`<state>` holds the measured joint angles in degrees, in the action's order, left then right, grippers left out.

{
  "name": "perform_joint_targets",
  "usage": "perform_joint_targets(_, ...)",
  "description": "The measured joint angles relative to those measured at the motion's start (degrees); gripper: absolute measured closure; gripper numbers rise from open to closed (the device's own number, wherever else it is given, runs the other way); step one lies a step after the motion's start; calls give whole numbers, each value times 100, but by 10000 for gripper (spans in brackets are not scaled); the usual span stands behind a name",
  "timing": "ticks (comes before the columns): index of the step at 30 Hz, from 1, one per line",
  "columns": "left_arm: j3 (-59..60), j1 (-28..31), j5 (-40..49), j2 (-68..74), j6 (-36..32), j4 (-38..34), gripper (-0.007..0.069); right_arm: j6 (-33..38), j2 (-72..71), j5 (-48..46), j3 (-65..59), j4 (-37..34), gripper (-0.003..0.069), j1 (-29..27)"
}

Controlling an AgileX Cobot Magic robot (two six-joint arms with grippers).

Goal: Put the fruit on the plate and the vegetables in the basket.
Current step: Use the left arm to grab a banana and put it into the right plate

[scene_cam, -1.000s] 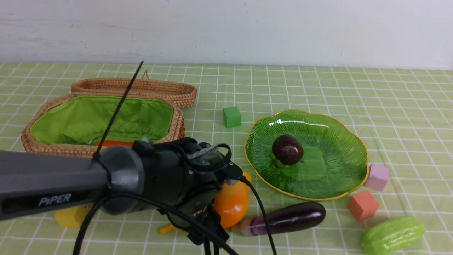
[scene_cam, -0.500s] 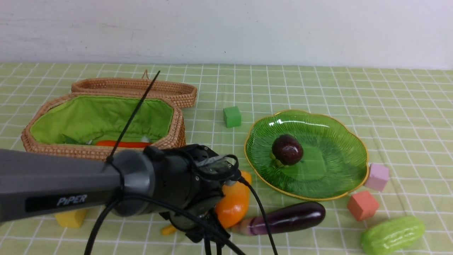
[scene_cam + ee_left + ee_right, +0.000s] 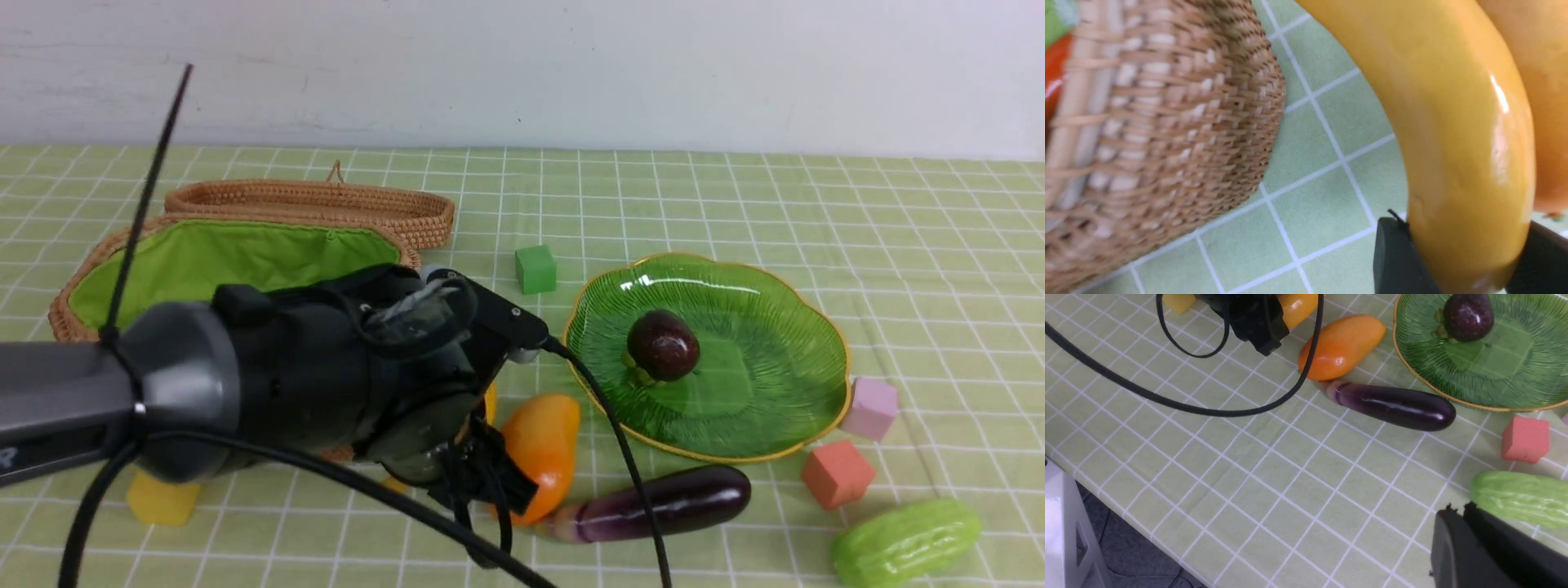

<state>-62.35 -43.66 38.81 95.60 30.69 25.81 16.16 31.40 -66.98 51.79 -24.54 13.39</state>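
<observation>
The left claw point(image 3: 1470, 261) holds the banana point(image 3: 1453, 122), low in the middle of the front view. Next, I think it should go right, over to the plate point(image 3: 775, 327). The right claw point(image 3: 1459, 516) is shut.

Table point(image 3: 735, 196) under light green checked cloth with white grid lines. Far left: woven basket point(image 3: 65, 320) with its flat wicker lid point(image 3: 310, 200) just behind; green cube point(image 3: 535, 269) sits between lid and green glass plate point(image 3: 775, 351), yellow cube point(image 3: 163, 498) at near left. Near edge: mango point(image 3: 540, 453) just beside stem end of eggplant point(image 3: 669, 502), pink cube point(image 3: 870, 407) just beside plate rim, red cube point(image 3: 837, 474) near it, gourd point(image 3: 906, 543) at near right.
</observation>
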Motion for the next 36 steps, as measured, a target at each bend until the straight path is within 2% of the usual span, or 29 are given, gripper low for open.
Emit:
perform_joint_targets(4,0,0,32,-126,-237,-267,309,0,0,5,0,-18,626,0)
perform_joint_targets(6,0,0,55,-223,-633,-667,309,0,0,11,0,-18,626,0)
perform_joint_targets(10,0,0,66,-336,-976,-1004,309,0,0,148,0,-24,626,0)
perform_joint_targets(18,0,0,26,-641,-1139,-1032,309,0,0,415,0,-24,626,0)
perform_joint_targets(36,-243,0,-155,-965,-2177,-1073,309,0,0,1444,0,-55,626,0)
